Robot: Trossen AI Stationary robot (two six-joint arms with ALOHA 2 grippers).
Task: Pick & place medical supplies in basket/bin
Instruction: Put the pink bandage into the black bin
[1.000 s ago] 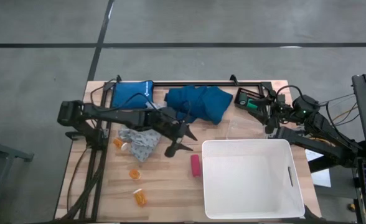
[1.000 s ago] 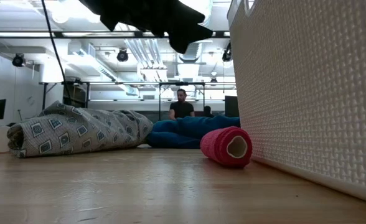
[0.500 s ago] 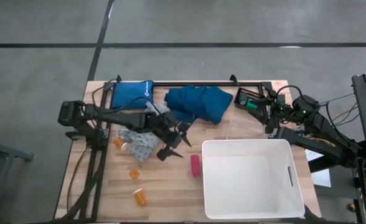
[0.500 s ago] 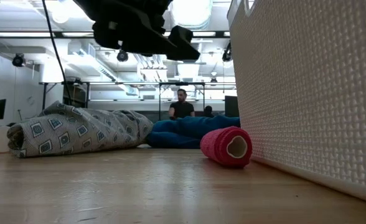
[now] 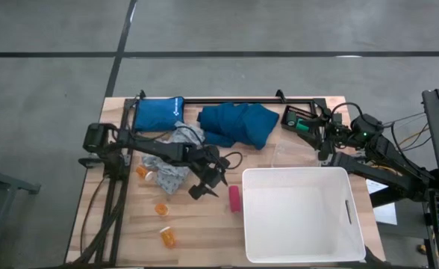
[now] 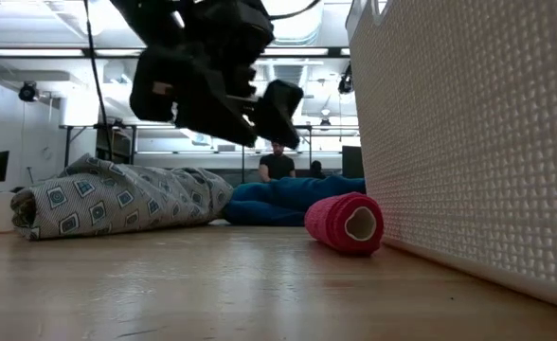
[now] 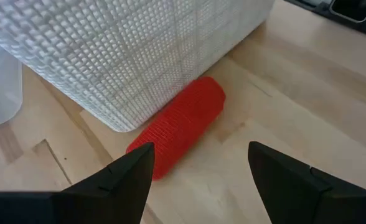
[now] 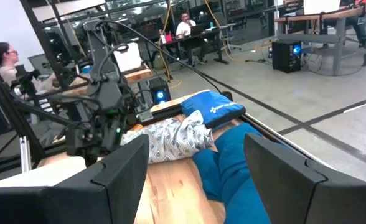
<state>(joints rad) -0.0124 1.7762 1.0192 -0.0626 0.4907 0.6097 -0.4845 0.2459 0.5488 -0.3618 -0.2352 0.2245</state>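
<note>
Wooden desk [image 5: 204,224] seen from above, with both arms at work height. The left tool [image 5: 207,181] hangs over the middle of the desk, just short of the pink-red cylinder [image 5: 234,199]; its two fingers [image 7: 130,174] stand spread and hold nothing, and the wrist view shows the cylinder lying on the wood between and beyond them. The cylinder rests on its side against the left wall of the white tub [image 5: 301,217], which fills the desk's near right corner.

The pale grey-blue patterned garment [image 5: 171,168] lies crumpled left of centre, under the left arm. The dark teal garment [image 5: 238,123] lies heaped along the far edge, at its middle. A blue zip pouch [image 5: 158,113] sits at the far left corner; it bears a small white mark, too small to read. Three orange pill bottles lie toward the left edge: one [image 5: 141,172] beside the patterned garment, one [image 5: 162,209] nearer the front, and one [image 5: 167,237] close to the front edge.

The right tool [image 5: 325,153] waits above the far right corner, beyond the tub; its fingers [image 8: 124,171] stand apart and empty. A small black object with a green part [image 5: 301,126] lies next to it near the far right corner.

A person [image 6: 278,163] sits in the room behind the desk. No legible writing appears on any item.
</note>
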